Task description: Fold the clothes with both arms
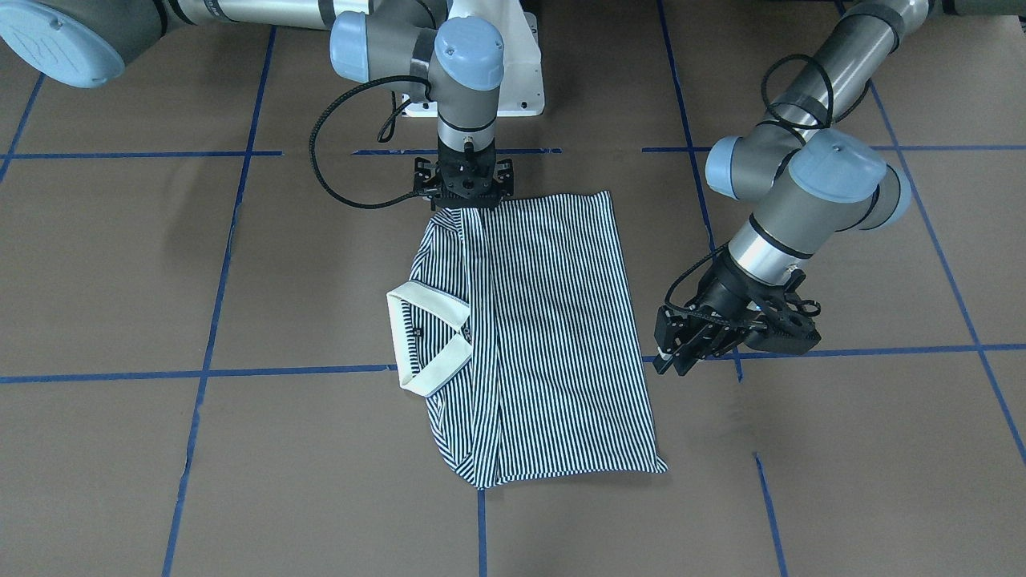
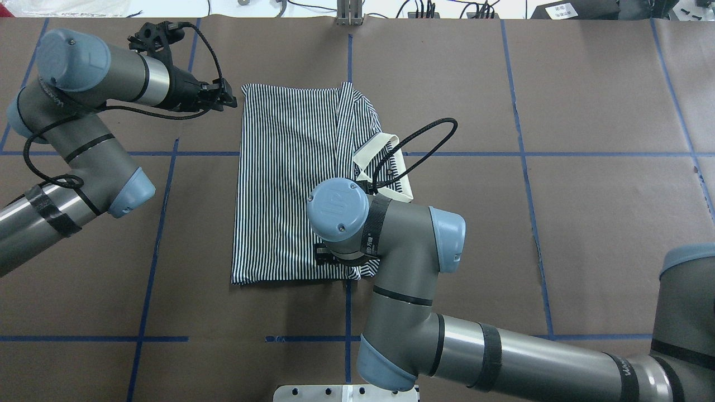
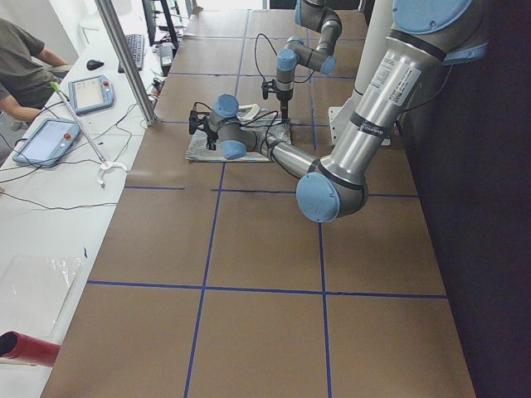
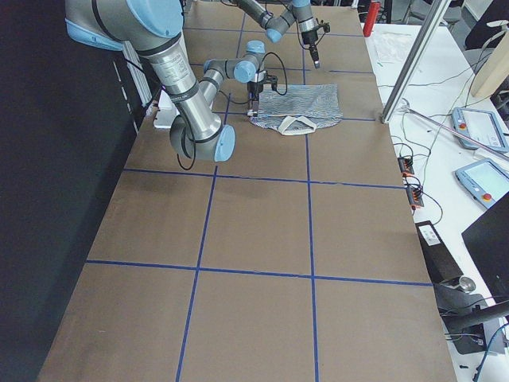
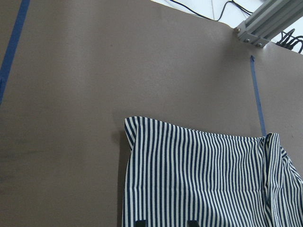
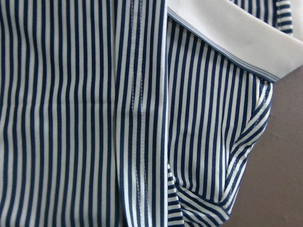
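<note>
The striped polo shirt [image 1: 553, 320] lies folded in a long rectangle on the brown table, its cream collar [image 1: 429, 340] sticking out at one side. It also shows in the overhead view [image 2: 290, 184]. My right gripper [image 1: 463, 205] points straight down on the shirt's edge nearest the robot base, where the stripes gather under it. It is wide open over the cloth. The right wrist view shows only close-up striped cloth [image 6: 71, 118] and collar [image 6: 227, 33], no fingers. My left gripper [image 1: 669, 365] hovers open and empty beside the shirt's far corner [image 5: 135, 125]. Its fingertips [image 5: 140, 222] stand apart.
The white pedestal base [image 1: 521, 80] stands just behind the right gripper. Blue tape lines [image 1: 104, 375] grid the table. An aluminium post [image 2: 349, 14] stands at the far edge. An operators' desk with tablets [image 3: 50, 137] runs along that side.
</note>
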Tool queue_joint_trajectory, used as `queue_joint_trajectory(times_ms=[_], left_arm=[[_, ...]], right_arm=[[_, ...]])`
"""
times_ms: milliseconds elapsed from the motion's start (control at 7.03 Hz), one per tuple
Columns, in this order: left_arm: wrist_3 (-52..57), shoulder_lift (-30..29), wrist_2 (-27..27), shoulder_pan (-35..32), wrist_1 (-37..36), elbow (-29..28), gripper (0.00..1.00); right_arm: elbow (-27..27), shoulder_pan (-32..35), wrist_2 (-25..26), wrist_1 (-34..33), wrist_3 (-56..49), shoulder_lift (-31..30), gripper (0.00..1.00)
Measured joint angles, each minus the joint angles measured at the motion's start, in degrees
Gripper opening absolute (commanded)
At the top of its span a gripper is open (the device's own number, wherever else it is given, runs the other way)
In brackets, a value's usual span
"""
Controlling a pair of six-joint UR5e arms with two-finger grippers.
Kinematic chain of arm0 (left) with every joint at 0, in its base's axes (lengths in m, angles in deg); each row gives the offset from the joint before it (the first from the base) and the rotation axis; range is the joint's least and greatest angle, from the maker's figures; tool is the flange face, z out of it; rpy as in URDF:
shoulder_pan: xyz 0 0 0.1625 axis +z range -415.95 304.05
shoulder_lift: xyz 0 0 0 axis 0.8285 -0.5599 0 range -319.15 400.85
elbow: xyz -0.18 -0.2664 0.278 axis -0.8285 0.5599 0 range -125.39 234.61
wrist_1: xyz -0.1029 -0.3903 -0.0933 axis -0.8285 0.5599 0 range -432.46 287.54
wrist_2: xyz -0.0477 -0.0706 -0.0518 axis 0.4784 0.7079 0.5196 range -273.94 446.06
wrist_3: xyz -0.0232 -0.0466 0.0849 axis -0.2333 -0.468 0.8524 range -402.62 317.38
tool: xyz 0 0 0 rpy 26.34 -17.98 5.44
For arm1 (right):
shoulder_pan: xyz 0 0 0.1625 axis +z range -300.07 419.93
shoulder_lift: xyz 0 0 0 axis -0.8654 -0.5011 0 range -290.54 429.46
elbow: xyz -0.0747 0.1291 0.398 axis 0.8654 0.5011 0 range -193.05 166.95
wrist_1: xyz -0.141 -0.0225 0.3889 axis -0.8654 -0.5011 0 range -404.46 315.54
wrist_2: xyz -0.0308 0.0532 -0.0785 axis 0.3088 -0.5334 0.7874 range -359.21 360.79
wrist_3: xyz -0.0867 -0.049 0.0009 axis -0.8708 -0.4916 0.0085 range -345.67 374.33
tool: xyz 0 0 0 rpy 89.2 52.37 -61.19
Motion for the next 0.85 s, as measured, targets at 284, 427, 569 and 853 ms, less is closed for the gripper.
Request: queue_joint_trajectory(times_ms=[284, 427, 569, 853], left_arm=[[-1.05, -0.02, 0.51, 0.07, 0.01, 0.37, 0.41], [-1.4, -0.02, 1.19, 0.08, 0.05, 0.45, 0.41], [-1.53, -0.01, 1.52, 0.08, 0.07, 0.63, 0.41], [-1.58, 0.0, 1.72, 0.02, 0.06, 1.22, 0.41]], right_arm=[[1.12, -0.42, 0.01, -0.14, -1.78, -0.25, 1.0], [1.33, -0.49, -0.05, -0.3, -2.53, -0.51, 1.0], [1.24, -0.43, -0.08, -0.99, -4.45, -0.99, 1.0], [-2.8, 0.83, -0.59, -2.84, -9.33, -5.5, 1.0]])
